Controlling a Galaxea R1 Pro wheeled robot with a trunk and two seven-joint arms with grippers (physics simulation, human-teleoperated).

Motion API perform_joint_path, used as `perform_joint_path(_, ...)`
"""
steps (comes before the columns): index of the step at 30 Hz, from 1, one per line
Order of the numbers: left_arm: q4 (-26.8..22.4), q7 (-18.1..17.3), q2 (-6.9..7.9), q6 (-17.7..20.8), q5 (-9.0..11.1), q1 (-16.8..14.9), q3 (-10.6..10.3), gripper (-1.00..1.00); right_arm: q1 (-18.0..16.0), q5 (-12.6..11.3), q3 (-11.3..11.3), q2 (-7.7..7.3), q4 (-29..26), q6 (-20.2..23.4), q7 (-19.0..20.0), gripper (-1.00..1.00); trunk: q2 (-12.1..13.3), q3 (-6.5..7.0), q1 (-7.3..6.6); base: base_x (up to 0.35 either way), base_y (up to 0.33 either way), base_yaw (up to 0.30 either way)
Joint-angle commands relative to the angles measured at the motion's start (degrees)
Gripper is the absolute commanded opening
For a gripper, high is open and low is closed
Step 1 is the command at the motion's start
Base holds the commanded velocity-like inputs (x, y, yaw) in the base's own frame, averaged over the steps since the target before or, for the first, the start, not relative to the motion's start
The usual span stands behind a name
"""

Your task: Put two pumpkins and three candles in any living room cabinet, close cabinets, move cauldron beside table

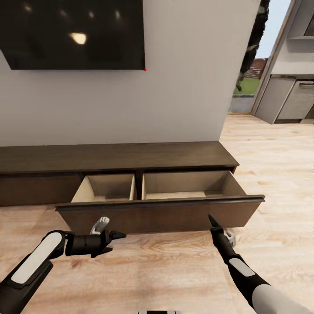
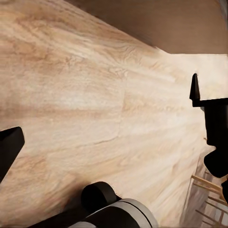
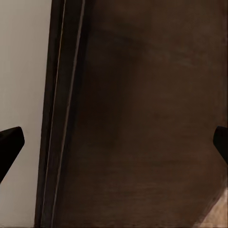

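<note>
The left gripper [image 1: 114, 239] is held low over the light wood floor [image 1: 165, 266], just in front of the cabinet [image 1: 131, 159]. Its jaws are spread wide apart, as is seen in the left wrist view, and nothing is held between them. The right gripper [image 1: 212, 219] is pointed at the dark front panel [image 1: 161, 213] of the cabinet's open drawer, and its tip is seen right at that panel. In the right wrist view the two black fingertips [image 3: 9, 142] are set far apart at the edges, so these jaws are open too, and nothing is held. The front panel [image 3: 142, 118] is seen very close in that view. The drawer is pulled out from the right part of the cabinet. Two light tan compartments [image 1: 187, 185] are seen inside the drawer, with a dark wall between them. Behind the drawer, the long dark top of the cabinet is set against the pale wall [image 1: 174, 87]. A black TV [image 1: 74, 35] is hung on that wall above the cabinet. To the right of the cabinet, far back, grey kitchen cabinets [image 1: 288, 100] are seen past a doorway.
</note>
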Motion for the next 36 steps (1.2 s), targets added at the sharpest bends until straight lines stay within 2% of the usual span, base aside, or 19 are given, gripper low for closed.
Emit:
perform_joint_path(1, 0.0, 0.7, 0.04, 0.0, 0.6, 0.0, -0.1, 1.0, 0.0, -0.5, 0.5, 0.03, 0.1, -0.2, -0.3, 1.0, 0.0, -0.04, -0.05, -0.331, 0.0, 0.0)
perform_joint_path(5, 0.0, 1.1, 0.04, -0.1, 0.4, 0.0, -1.3, 1.0, 0.0, -0.7, 0.7, 0.19, -0.1, 0.3, -3.4, 1.0, 0.0, -0.04, -0.05, -0.331, 0.0, 0.0)
perform_joint_path(8, 0.0, 1.3, 0.04, -0.2, -0.1, 0.0, -2.3, 1.0, 0.0, -0.4, 1.0, 0.18, 0.1, 2.7, -8.8, 1.0, 0.0, -0.04, -0.05, -0.32, 0.0, 0.0)
perform_joint_path(10, 0.0, 1.2, 0.19, -0.2, -1.0, 0.0, -2.1, 1.0, 0.0, 0.4, 1.8, 0.07, 0.1, 3.3, -12.2, 1.0, 0.0, -0.04, -0.05, -0.168, 0.0, 0.0)
perform_joint_path(13, 0.2, 1.6, 0.47, -0.3, -4.1, 0.0, -1.8, 1.0, 0.0, 3.5, 4.7, -0.12, 0.1, 3.9, -15.7, 1.0, 0.0, -0.04, -0.05, -0.057, 0.0, 0.0)
perform_joint_path(14, 0.6, 2.6, 0.43, -0.3, -6.1, 0.0, -1.7, 1.0, 0.0, 5.0, 5.8, -0.16, 0.1, 5.0, -16.3, 1.0, 0.4, 0.13, -0.27, -0.018, 0.0, 0.0)
perform_joint_path(16, 1.8, 4.6, 0.32, -0.3, -8.4, 0.0, -1.6, 1.0, 0.1, 6.8, 6.6, -0.18, 0.3, 7.2, -16.8, 1.0, 1.2, 0.49, -0.71, -0.009, 0.0, 0.0)
perform_joint_path(18, 3.1, 7.0, 0.21, -0.4, -10.0, 0.0, -1.7, 1.0, 0.1, 8.6, 6.9, -0.22, 1.5, 9.1, -17.0, 1.0, 2.0, 0.85, -1.14, -0.004, 0.0, 0.0)
perform_joint_path(21, 4.2, 10.6, 0.13, -0.4, -12.4, 0.0, -1.5, 1.0, 0.1, 12.8, 7.1, -0.24, 3.1, 10.4, -17.1, 1.0, 3.2, 1.39, -1.8, -0.001, 0.0, 0.0)
perform_joint_path(22, 4.4, 11.8, 0.09, -0.4, -13.4, 0.0, -1.5, 1.0, 0.1, 14.9, 7.1, -0.29, 3.4, 10.7, -17.1, 1.0, 3.6, 1.57, -2.02, 0.0, 0.0, 0.0)
perform_joint_path(28, 4.5, 13.0, -0.09, -0.4, -16.9, -0.1, -2.2, 1.0, 0.1, 22.2, 7.1, -0.31, 4.9, 12.3, -17.6, 1.0, 6.0, 2.65, -3.34, 0.0, 0.0, 0.0)
perform_joint_path(33, 4.5, 13.2, -1.96, -0.4, -19.0, -0.1, -2.3, 1.0, 0.1, 27.7, 7.1, -0.06, 5.0, 12.5, -23.4, 1.0, 8.0, 3.55, -4.44, 0.0, 0.0, 0.0)
perform_joint_path(36, 4.7, 14.4, -4.36, -0.4, -20.8, -0.1, -2.3, 1.0, 0.1, 29.0, 7.1, 0.02, 4.7, 12.6, -27.5, 1.0, 9.2, 4.08, -5.1, 0.0, 0.0, 0.0)
